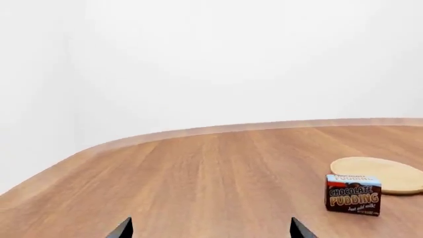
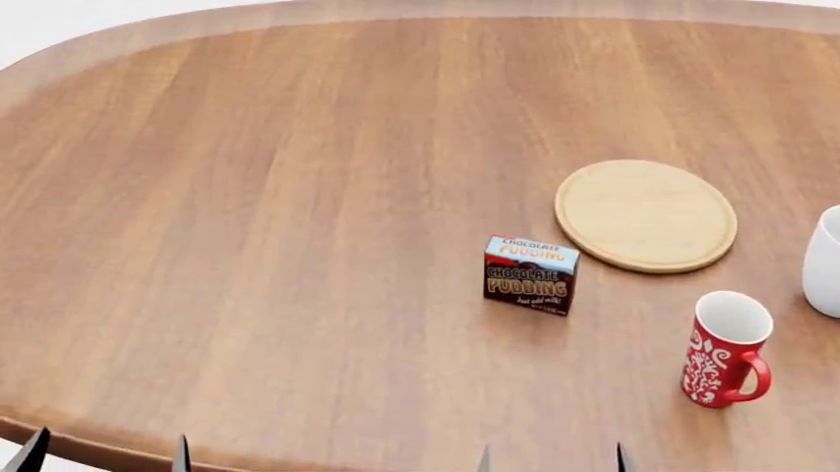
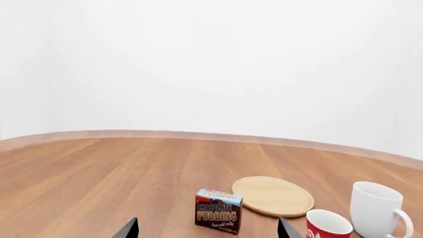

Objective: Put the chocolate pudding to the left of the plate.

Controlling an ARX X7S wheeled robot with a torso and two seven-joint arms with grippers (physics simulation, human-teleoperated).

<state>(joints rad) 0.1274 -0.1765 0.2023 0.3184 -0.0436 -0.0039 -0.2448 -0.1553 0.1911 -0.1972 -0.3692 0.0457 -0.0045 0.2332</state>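
The chocolate pudding (image 2: 529,274) is a small dark-brown box with a light-blue top, standing upright on the table just in front and to the left of the plate (image 2: 644,214), a flat round light-wood disc. Both also show in the left wrist view, the chocolate pudding (image 1: 353,194) in front of the plate (image 1: 387,174), and in the right wrist view, chocolate pudding (image 3: 219,210) and plate (image 3: 273,195). My left gripper (image 2: 102,454) is open at the near table edge, far from the box. My right gripper (image 2: 553,459) is open, near the front edge, well short of the box. Nothing is held.
A red patterned mug (image 2: 725,348) stands right of the box, nearer me. A white mug (image 2: 825,261) sits at the right edge of the head view. The wooden table (image 2: 263,197) has a rounded rim; white walls lie beyond.
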